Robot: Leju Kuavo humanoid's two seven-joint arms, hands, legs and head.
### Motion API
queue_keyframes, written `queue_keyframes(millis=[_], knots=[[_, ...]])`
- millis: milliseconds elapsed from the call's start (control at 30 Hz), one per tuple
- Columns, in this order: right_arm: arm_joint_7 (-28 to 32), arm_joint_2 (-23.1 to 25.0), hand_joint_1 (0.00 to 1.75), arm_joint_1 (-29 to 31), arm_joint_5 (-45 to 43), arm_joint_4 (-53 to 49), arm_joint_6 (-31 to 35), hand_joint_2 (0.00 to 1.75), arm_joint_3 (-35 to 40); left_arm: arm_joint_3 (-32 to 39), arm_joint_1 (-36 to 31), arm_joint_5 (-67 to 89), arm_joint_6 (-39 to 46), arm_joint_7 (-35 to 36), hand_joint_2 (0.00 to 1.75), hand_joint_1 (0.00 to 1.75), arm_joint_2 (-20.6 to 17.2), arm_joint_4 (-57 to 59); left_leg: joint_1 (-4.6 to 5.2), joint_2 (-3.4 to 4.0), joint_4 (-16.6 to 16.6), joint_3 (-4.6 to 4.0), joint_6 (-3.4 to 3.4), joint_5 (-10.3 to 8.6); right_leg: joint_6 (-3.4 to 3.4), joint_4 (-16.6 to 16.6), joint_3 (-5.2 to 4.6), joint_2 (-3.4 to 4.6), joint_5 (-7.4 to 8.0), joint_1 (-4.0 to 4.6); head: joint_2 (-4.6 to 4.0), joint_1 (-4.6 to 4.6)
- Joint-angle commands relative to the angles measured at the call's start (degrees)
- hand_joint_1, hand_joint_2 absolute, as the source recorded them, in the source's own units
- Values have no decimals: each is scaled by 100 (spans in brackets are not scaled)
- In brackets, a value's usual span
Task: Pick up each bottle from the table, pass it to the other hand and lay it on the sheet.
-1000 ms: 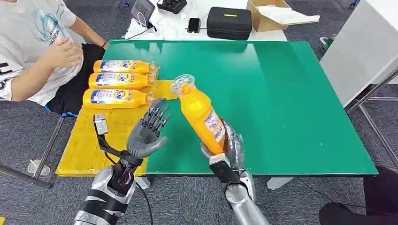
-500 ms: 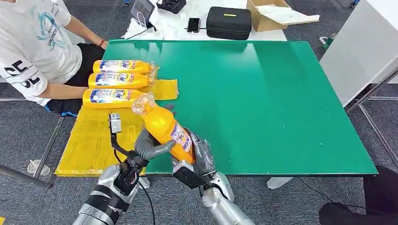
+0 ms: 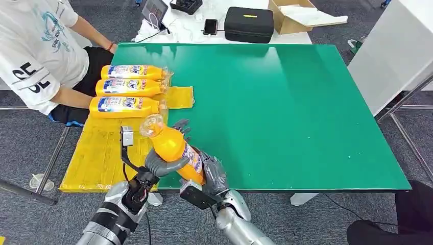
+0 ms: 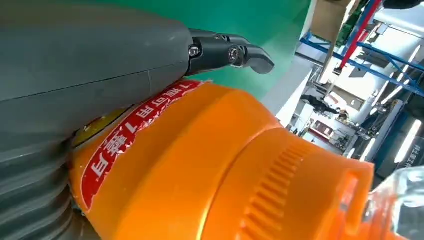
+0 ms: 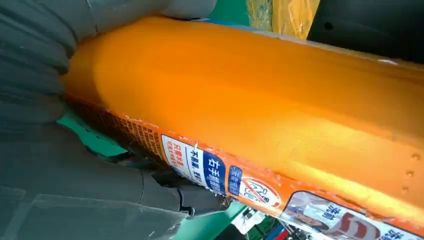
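Observation:
An orange bottle (image 3: 171, 143) with a clear cap hangs tilted over the near left corner of the green table (image 3: 286, 102), cap pointing toward the yellow sheet (image 3: 97, 153). My right hand (image 3: 214, 173) grips its lower body from underneath. My left hand (image 3: 163, 164) wraps its thumb across the middle, with fingers (image 3: 181, 125) rising behind the bottle. In the left wrist view the bottle (image 4: 225, 175) lies against the palm of the left hand (image 4: 75, 75). The right wrist view has the bottle (image 5: 260, 100) lying in the right hand (image 5: 50, 165). Three matching bottles (image 3: 130, 88) lie side by side on the sheet's far end.
A person (image 3: 35, 51) in a white shirt sits at the table's left, beside the laid bottles. Beyond the far edge stand a black case (image 3: 249, 24), a phone (image 3: 211, 26) and a cardboard box (image 3: 296, 15). A white panel (image 3: 393, 56) stands to the right.
My right hand has carried the bottle left and lower, tipping its cap toward the sheet. My left hand, open before, has closed around it. The person's raised hand has dropped.

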State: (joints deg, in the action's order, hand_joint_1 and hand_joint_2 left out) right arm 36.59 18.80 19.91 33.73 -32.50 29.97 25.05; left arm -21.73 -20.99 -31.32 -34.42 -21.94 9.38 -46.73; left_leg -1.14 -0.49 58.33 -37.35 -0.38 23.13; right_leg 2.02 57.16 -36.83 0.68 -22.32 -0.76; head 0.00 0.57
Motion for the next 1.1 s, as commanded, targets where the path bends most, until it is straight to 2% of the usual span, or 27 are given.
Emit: queue_keyframes(millis=[33,67,267,333,433,467,500,533,567,600,633,767,867,900,1000,1067,1100], knots=[[-101,54,175,98,52,659,-178,175,464,-297,-237,-24,-68,-100,175,162,51,93,-3,-7,1,36,9,15,-9,-3,43,-19,-17,7,0,0],[-101,45,175,107,36,651,-181,175,459,-261,-191,-66,-81,-81,175,175,66,16,0,-5,0,15,5,6,-5,-1,19,-12,-9,3,0,0],[-142,18,175,127,-13,566,-164,175,411,-145,-65,-236,-177,-33,175,175,97,-217,-2,-10,4,33,9,16,-9,2,41,-22,-19,7,0,0],[-153,-6,171,138,-21,528,-134,175,383,-125,-20,-277,-159,20,175,175,90,-331,-1,-7,1,9,5,5,-5,0,15,-13,-8,3,0,0],[-149,-34,175,167,-47,487,-120,175,340,-114,-18,-274,-132,33,175,175,82,-374,-2,-8,2,8,5,5,-5,0,13,-15,-8,4,0,0],[-149,-34,175,167,-47,487,-120,175,340,-114,-18,-274,-132,33,175,175,82,-374,-3,-10,6,38,11,19,-10,1,48,-24,-22,9,0,0],[-149,-34,175,167,-47,487,-120,175,340,-114,-18,-274,-132,33,175,175,82,-374,-1,-14,3,10,7,6,-5,1,17,-22,-11,4,0,-2],[-165,-42,169,168,-48,461,-75,175,319,-90,-20,-257,-66,33,175,175,84,-378,-2,-15,4,26,10,12,-7,1,35,-27,-18,6,0,-2],[-169,-52,155,184,-59,427,-5,175,283,-69,-25,-259,-46,25,175,175,83,-390,-1,-11,2,25,9,11,-7,0,32,-22,-16,5,0,0],[-169,-64,45,198,-87,389,42,175,234,-33,-26,-259,-2,15,175,175,84,-408,-1,-8,2,11,6,6,-5,-1,16,-15,-9,3,0,-2],[-177,-75,0,217,-110,349,96,175,187,-7,-32,-257,13,1,175,175,76,-439,-1,-9,4,21,9,11,-7,1,28,-19,-14,5,0,-2],[-277,-133,0,304,-248,137,42,175,-2,174,-71,-170,240,-37,175,175,34,-616,1,-8,2,0,5,1,-3,1,4,-14,-4,1,0,0],[-304,-139,0,286,-230,102,33,175,10,186,-69,-150,251,-14,175,175,35,-626,0,-7,3,19,9,8,-7,1,25,-17,-11,4,0,-2],[-304,-139,0,286,-230,102,33,0,10,186,-69,-150,251,-14,175,175,35,-626,1,-5,-1,3,5,0,-3,-1,6,-11,-3,1,0,-2],[-206,-177,0,243,-475,-287,-39,0,-202,484,-166,446,973,-452,175,175,23,-791,-1,-8,3,21,8,10,-8,1,28,-18,-13,5,0,-2],[-192,-281,0,95,-753,-1043,-287,0,-343,848,-348,1090,1763,-725,175,175,-18,-890,-1,-7,4,-6,4,0,-4,3,-1,-13,-2,3,0,-2],[-210,-347,0,-3,-922,-1516,-517,0,-368,1057,-493,1463,2164,-892,175,175,-61,-878,-2,-11,9,11,8,8,-8,6,19,-21,-11,6,0,0]])
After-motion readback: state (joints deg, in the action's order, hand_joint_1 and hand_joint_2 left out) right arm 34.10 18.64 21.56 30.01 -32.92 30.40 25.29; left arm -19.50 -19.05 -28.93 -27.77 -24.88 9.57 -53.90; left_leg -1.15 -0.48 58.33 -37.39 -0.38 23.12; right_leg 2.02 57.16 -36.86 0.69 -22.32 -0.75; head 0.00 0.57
